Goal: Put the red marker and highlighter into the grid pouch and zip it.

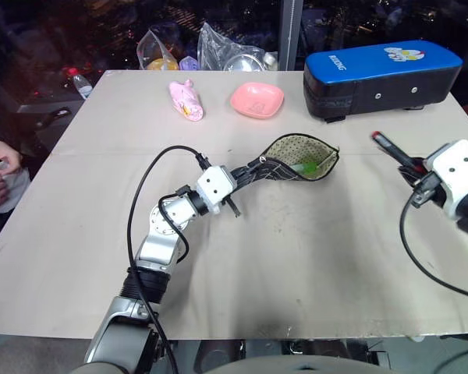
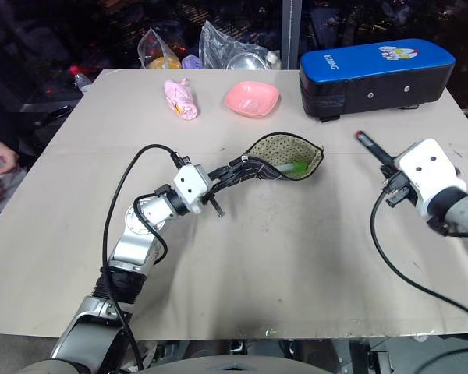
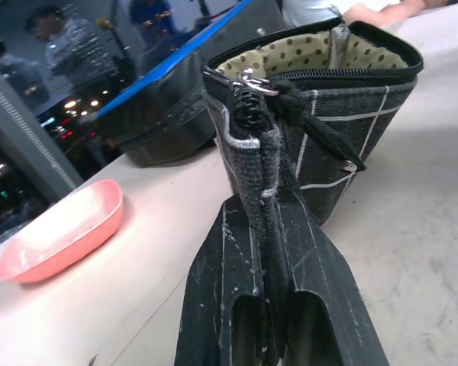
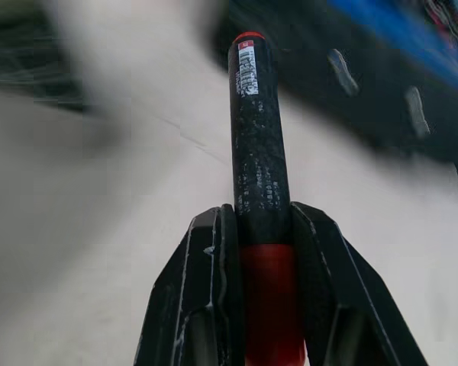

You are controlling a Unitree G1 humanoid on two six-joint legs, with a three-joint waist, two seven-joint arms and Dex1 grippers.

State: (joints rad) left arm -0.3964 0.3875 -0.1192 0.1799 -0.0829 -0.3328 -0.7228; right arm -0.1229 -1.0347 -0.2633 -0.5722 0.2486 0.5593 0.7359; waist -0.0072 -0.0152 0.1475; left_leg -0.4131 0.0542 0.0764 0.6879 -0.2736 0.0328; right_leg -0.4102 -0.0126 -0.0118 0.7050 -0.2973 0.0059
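The left tool point(image 1: 253, 167) is closed on the zipper end of the grid pouch point(image 1: 300, 158) and holds this end lifted, so the mouth stands open toward the right side of the desk point(image 1: 296, 257). The beige dotted lining is visible, and the highlighter point(image 1: 303, 167) already lies inside, its green end showing.

The right tool point(image 4: 261, 229) is closed on the red marker point(image 4: 257, 145), gripping it near the red end, with the black barrel pointing out past the fingers. It holds the marker above the desk, well apart from the pouch, near the big blue case point(image 1: 382, 78).

The marker looks light, stiff and smooth, so I think it can slide or rotate in a two-finger grip; a hold nearer the middle would be steadier. The pouch is soft fabric and will probably sag, so the mouth may narrow if the left grip relaxes. For zipping, the small pull tab point(image 3: 252, 78) seems the best place to hold.
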